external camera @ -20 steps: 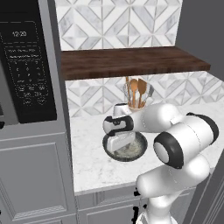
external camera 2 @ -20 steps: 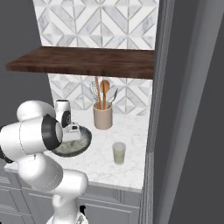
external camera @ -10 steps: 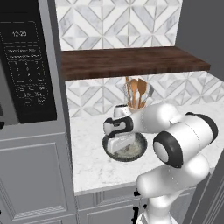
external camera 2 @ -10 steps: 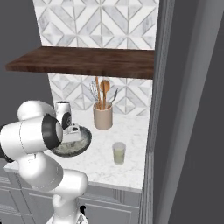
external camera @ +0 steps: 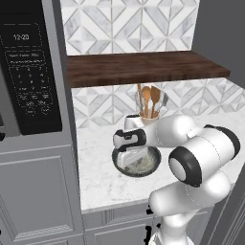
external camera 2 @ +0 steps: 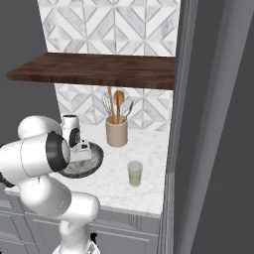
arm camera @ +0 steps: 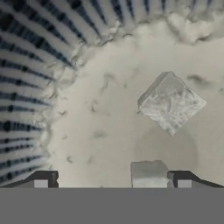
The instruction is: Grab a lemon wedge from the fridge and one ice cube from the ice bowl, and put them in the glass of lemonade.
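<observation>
The ice bowl (external camera: pixel 152 164) sits on the marble counter, dark-rimmed and speckled inside. It is also in the right base view (external camera 2: pixel 97 158). My gripper (external camera: pixel 130 161) points down into the bowl, jaws wide open and holding nothing. In the hand view the gripper (arm camera: pixel 112 180) hovers close over the bowl floor. One ice cube (arm camera: pixel 171 103) lies ahead and to the right, and a smaller pale piece (arm camera: pixel 148 173) sits by the right fingertip. The glass of lemonade (external camera 2: pixel 134 173) stands right of the bowl. The lemon wedge is out of view. The fridge's dark grey side (external camera 2: pixel 213 124) rises at the right.
A beige pot of wooden spoons (external camera 2: pixel 116 133) stands behind the bowl against the tiled wall. A dark wooden shelf (external camera: pixel 143 67) hangs above the counter. A black microwave (external camera: pixel 28 67) and grey cabinets close off the left side.
The hand has sunk lower into the bowl. The jaws have stayed wide open and the bowl and glass have not moved.
</observation>
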Controlling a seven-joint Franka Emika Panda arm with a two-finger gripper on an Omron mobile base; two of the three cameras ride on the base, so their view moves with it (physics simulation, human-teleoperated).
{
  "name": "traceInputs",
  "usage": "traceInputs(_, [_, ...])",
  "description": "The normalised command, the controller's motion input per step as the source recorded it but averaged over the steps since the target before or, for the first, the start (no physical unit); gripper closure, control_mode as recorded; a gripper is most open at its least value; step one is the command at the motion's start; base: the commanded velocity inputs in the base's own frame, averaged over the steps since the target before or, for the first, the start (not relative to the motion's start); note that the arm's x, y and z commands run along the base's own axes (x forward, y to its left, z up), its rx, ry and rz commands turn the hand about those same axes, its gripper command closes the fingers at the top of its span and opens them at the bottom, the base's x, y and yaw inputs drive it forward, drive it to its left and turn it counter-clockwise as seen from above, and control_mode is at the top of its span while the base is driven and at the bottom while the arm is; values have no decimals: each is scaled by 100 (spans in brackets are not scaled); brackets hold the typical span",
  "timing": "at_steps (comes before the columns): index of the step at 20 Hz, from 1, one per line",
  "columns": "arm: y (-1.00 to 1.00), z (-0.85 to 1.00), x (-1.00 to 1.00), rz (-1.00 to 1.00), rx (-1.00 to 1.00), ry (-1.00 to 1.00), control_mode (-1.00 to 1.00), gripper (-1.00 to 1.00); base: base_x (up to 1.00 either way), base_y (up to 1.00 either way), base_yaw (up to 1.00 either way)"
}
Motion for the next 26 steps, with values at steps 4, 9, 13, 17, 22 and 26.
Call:
traceInputs(4, [0, 0, 0, 0, 0, 0, -100, -100, 0, 0, 0])
traceInputs(9, [0, 0, 0, 0, 0, 1, -100, 100, 0, 0, 0])
traceInputs(13, [0, 0, 0, 0, 0, 1, -100, 100, 0, 0, 0])
traceInputs(17, [0, 0, 2, 0, 0, 1, -100, 100, 0, 0, 0])
traceInputs(22, [-5, 31, -5, -1, 0, 0, -100, 100, 0, 0, 0])
traceInputs(26, [-29, 98, -33, -7, 0, -4, -100, 100, 0, 0, 0])
